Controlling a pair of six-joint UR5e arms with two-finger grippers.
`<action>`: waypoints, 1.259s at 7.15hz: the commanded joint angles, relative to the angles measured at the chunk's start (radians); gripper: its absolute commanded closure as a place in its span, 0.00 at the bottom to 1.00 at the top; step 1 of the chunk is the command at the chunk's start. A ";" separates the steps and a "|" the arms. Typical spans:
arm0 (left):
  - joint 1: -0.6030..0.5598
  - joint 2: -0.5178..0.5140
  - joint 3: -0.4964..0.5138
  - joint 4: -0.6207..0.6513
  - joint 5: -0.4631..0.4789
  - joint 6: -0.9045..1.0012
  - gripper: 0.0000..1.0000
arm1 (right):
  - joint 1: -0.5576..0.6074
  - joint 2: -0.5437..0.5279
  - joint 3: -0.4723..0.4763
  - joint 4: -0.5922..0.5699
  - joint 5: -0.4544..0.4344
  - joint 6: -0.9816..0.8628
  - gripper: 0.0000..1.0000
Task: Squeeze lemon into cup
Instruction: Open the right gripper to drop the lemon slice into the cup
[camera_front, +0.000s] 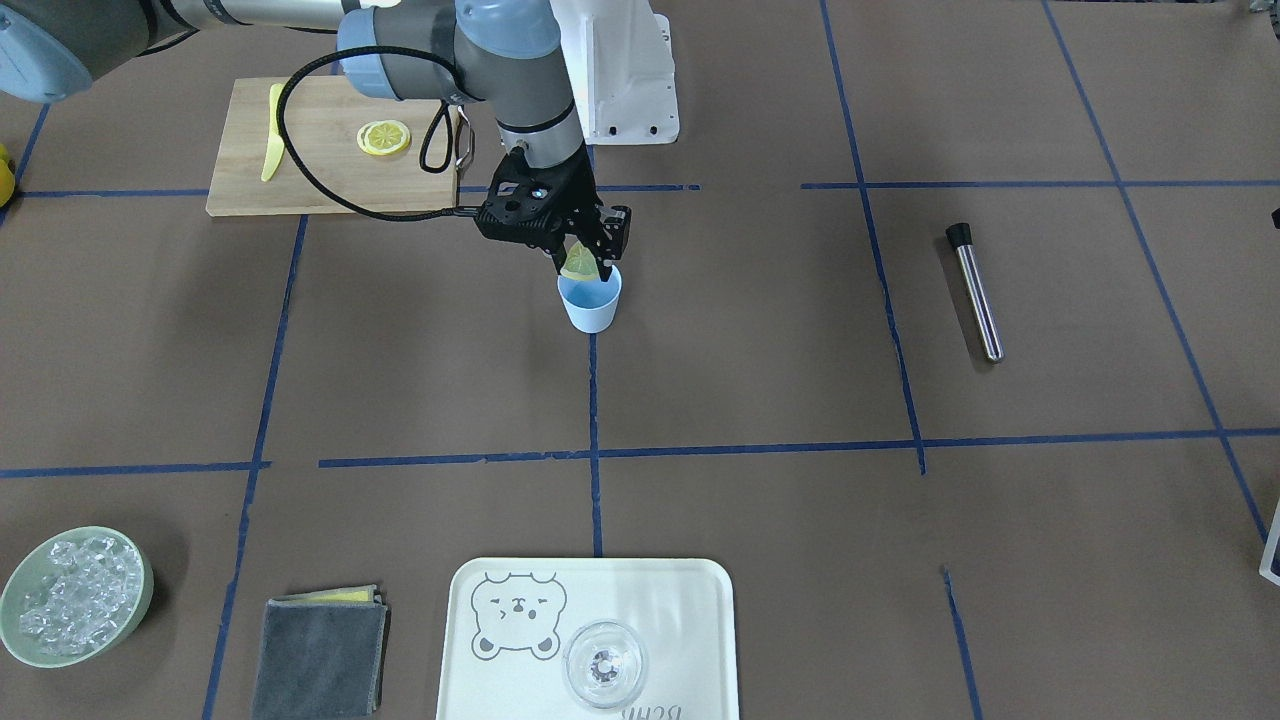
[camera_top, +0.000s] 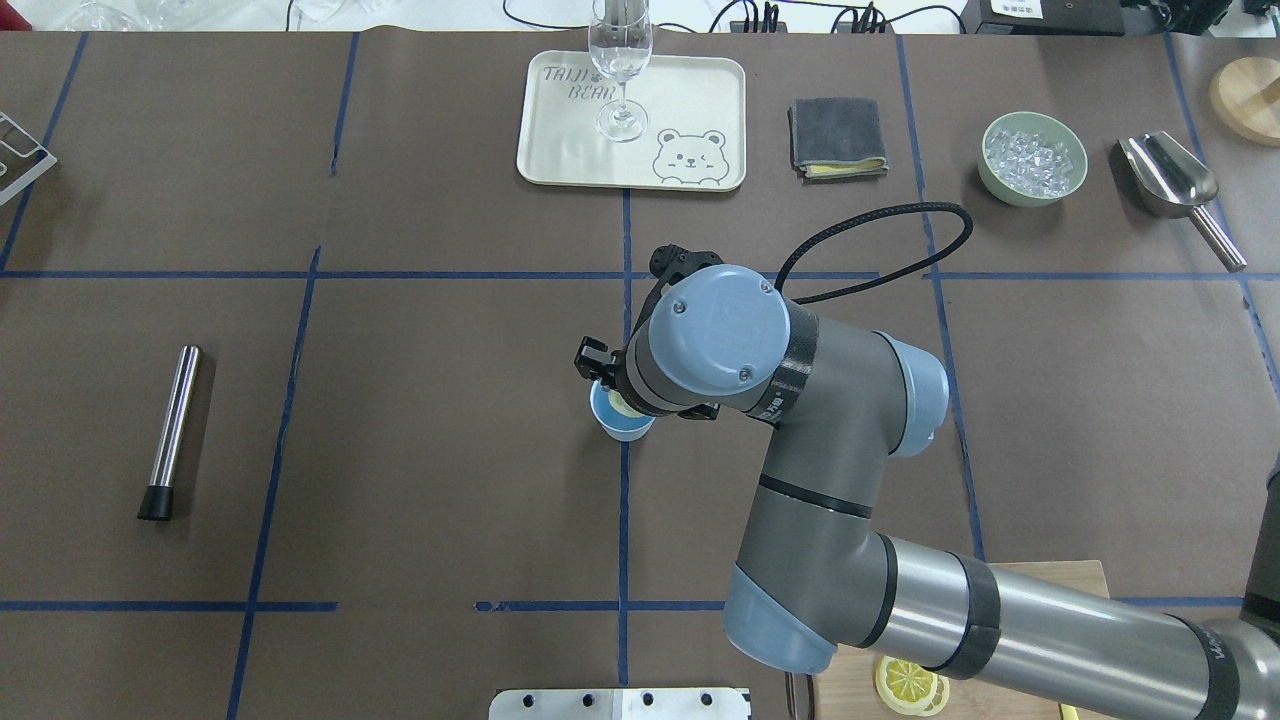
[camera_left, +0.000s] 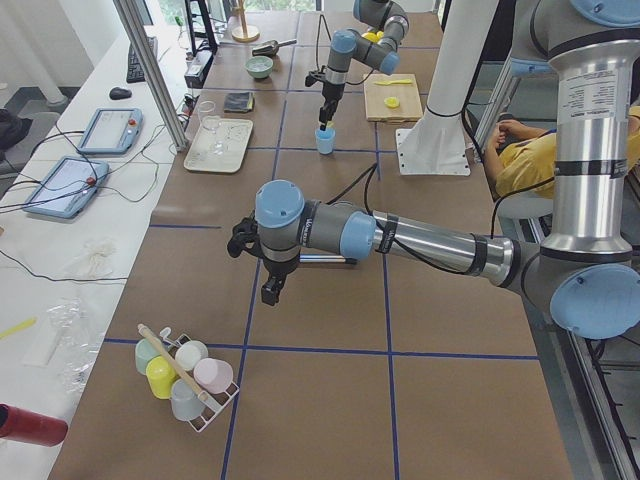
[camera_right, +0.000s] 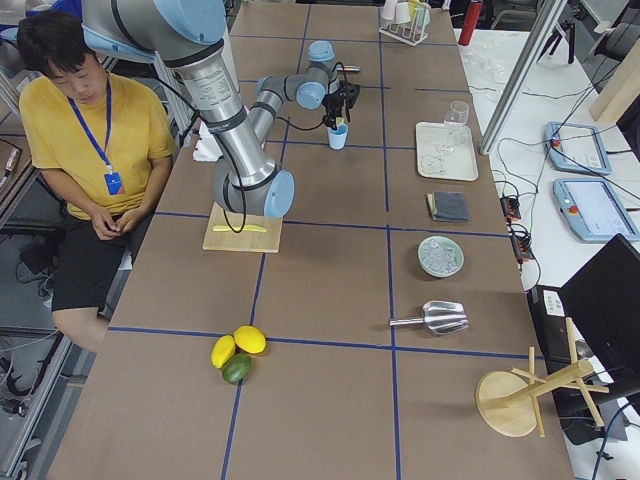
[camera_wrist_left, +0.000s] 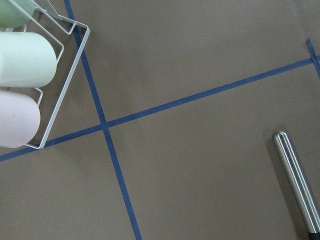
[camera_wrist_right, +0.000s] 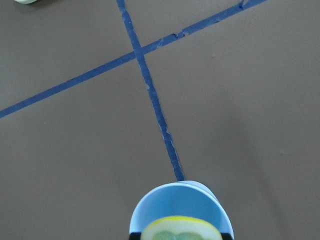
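The light-blue cup (camera_front: 590, 303) stands upright at the table's middle, on a blue tape line. My right gripper (camera_front: 586, 270) hangs right over its mouth, shut on a thin lemon slice (camera_front: 578, 262) held on edge just above the rim. The right wrist view shows the slice (camera_wrist_right: 181, 229) above the cup's inside (camera_wrist_right: 175, 205). In the overhead view the wrist hides most of the cup (camera_top: 625, 428). My left gripper (camera_left: 268, 292) shows only in the exterior left view, well above the table; I cannot tell whether it is open or shut.
A second lemon slice (camera_front: 384, 138) and a yellow knife (camera_front: 272, 145) lie on a wooden board (camera_front: 320, 180). A steel muddler (camera_front: 975, 292) lies on the robot's left. A tray (camera_front: 680, 600) with a clear glass (camera_front: 604, 665), a cloth (camera_front: 318, 655) and a bowl of ice (camera_front: 75, 595) stand on the far side. A cup rack (camera_wrist_left: 25, 85) stands near the left wrist.
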 joint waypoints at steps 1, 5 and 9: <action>0.000 -0.001 -0.001 -0.001 0.002 0.000 0.00 | 0.000 0.007 -0.011 0.001 0.001 0.000 0.18; 0.005 -0.007 0.002 -0.006 -0.026 0.002 0.00 | 0.005 0.005 0.001 0.001 0.027 -0.005 0.00; 0.260 -0.011 0.025 -0.305 -0.009 -0.408 0.00 | 0.069 -0.331 0.333 0.001 0.150 -0.059 0.00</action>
